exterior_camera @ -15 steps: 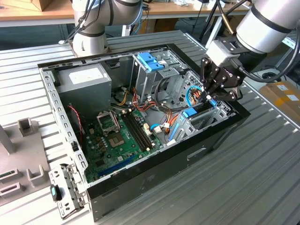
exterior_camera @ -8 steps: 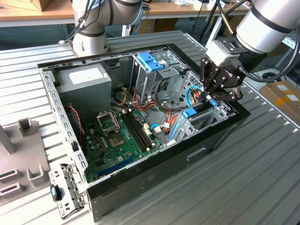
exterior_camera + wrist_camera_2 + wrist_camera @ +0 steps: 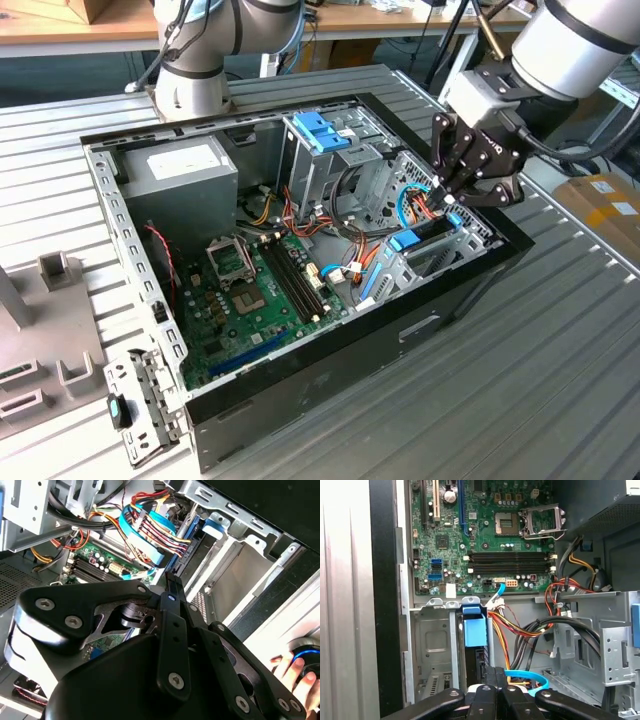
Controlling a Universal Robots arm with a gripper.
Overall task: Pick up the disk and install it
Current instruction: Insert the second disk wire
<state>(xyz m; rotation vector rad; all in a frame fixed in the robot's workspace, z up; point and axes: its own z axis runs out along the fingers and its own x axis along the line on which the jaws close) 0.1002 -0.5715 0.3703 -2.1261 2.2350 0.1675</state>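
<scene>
The disk (image 3: 418,238), dark with a bright blue carrier rail, sits in the drive bay at the end of the open computer case (image 3: 330,350) on the exterior view's right. In the first wrist view its blue rail end (image 3: 474,630) lies in the slot beside the motherboard. My gripper (image 3: 447,200) hangs just over the bay. Its black fingers are pressed together into one tip (image 3: 495,675), right at the disk's dark body (image 3: 192,555), with nothing between them. I cannot tell whether the tip touches the disk. My gripper (image 3: 168,580) stands beside the coloured cables.
A thin blue cable (image 3: 527,678) and orange and red wires (image 3: 520,630) run beside the bay. An upright metal cage with a lighter blue tab (image 3: 322,130) stands behind. A power supply (image 3: 185,170), motherboard (image 3: 255,300) and another arm's base (image 3: 195,80) are further off. Fingers of a hand (image 3: 292,669) rest near a blue-lit knob.
</scene>
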